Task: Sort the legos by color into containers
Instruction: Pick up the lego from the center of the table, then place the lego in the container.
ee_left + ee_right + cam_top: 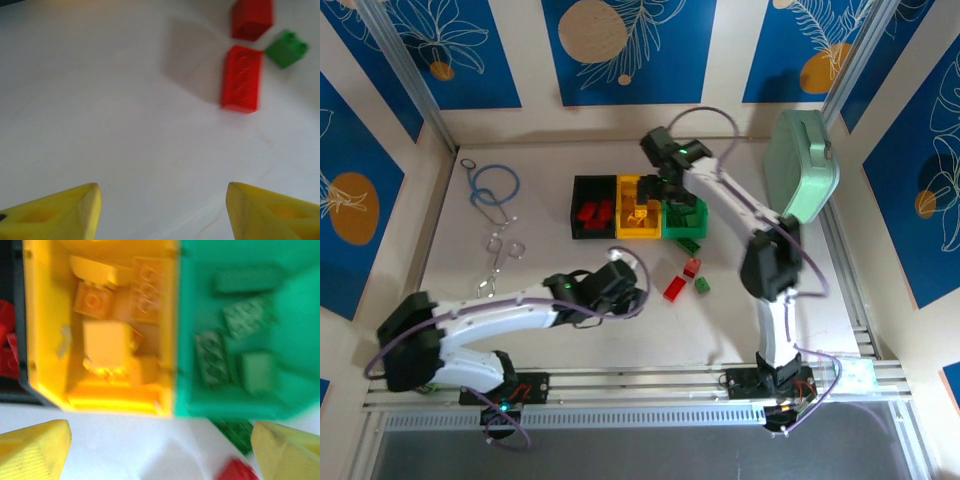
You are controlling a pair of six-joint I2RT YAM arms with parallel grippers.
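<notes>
Three small open-topped plastic bins in row toward far side of white table (100, 110): black bin (576, 210) with red bricks (591, 211), yellow bin (120, 401) with yellow and orange bricks (106, 342), green bin (225, 407) with green bricks (212, 357). I see right gripper (161, 432) over yellow-green join, jaws spread wide, nothing in them. Then left gripper (162, 190) over bare tabletop, jaws apart, empty. Ahead of it, loose: long red studded brick (241, 77), shorter red brick (251, 19), small green brick (286, 48) just beside both.
</notes>
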